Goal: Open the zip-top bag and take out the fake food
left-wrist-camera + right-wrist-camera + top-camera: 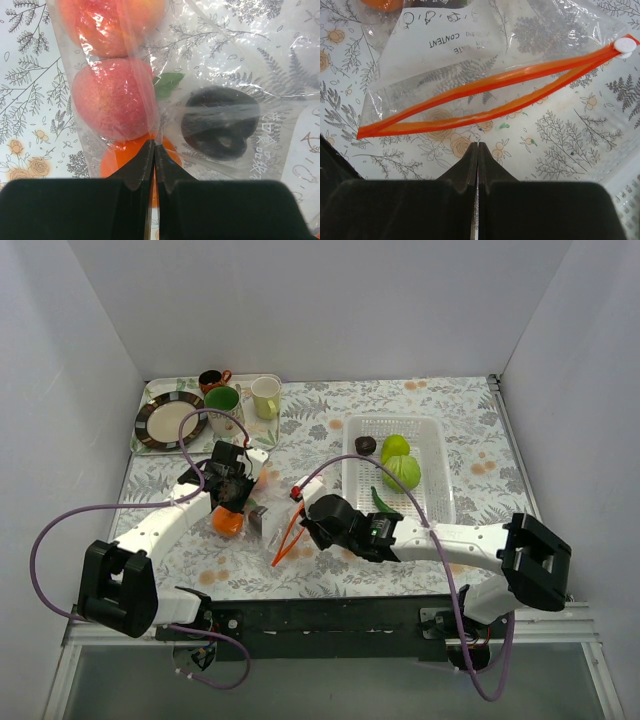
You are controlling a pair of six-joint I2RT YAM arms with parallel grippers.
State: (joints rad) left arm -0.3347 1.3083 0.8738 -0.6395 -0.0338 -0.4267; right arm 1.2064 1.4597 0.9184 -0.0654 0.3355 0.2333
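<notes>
Right wrist view: the right end effector, shut and empty, points across the tabletop at the zip-top bag, whose zip strip gapes open. Farther off, the left end effector is pinched on the bag's film amid the fake food: two peaches, an orange and a dark piece. The film looks light, limp and slippery, so the stiffer strip or a bottom corner likely offers the surest hold.

Top view: high behind the arm bases, looking down over the whole surface. Wrist views: close, aimed past the left claw and right claw; all three share the zip-top bag.
</notes>
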